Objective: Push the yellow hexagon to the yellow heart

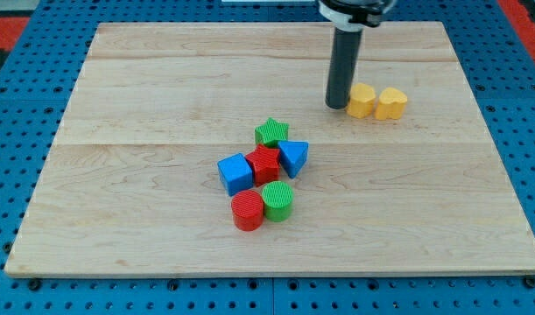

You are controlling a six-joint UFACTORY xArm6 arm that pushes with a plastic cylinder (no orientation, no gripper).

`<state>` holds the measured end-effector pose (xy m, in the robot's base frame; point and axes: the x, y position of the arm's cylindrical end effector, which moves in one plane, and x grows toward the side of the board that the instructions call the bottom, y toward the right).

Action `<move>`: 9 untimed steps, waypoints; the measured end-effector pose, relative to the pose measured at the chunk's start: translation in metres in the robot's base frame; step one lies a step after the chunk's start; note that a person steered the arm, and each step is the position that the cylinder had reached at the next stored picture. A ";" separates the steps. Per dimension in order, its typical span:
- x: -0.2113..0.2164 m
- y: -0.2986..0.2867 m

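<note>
Cluster, lower centre: red cylinder (247, 211) and green cylinder (278, 200) side by side nearest the frame's bottom; just above them blue cube (235, 173), red star-like block (266, 164), blue triangle (293, 157), green star (271, 133), all bunched together and well apart from my work.

Board: wooden board (118, 227), bare around the yellow pair.

Task pair, upper right: yellow hexagon (362, 101) sits touching, or all but touching, the yellow heart (391, 103) on its right.

My tip: my tip (337, 106) stands just at the hexagon's left side, apparently in contact.

Pincer state: none to report; I carry a plain rod, nothing to spread or pinch.

Step in hand: I judge this the closing of the push, hexagon delivered to the heart.

Next move: little more than a slight nudge rightward at most, or ease off; pushing harder risks shoving both yellows along.

Heading and axis: hexagon has no clear long axis; the heart's orientation I can't quite make out.
</note>
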<state>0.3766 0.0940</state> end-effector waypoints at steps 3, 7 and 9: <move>0.126 0.028; 0.164 -0.118; 0.162 -0.162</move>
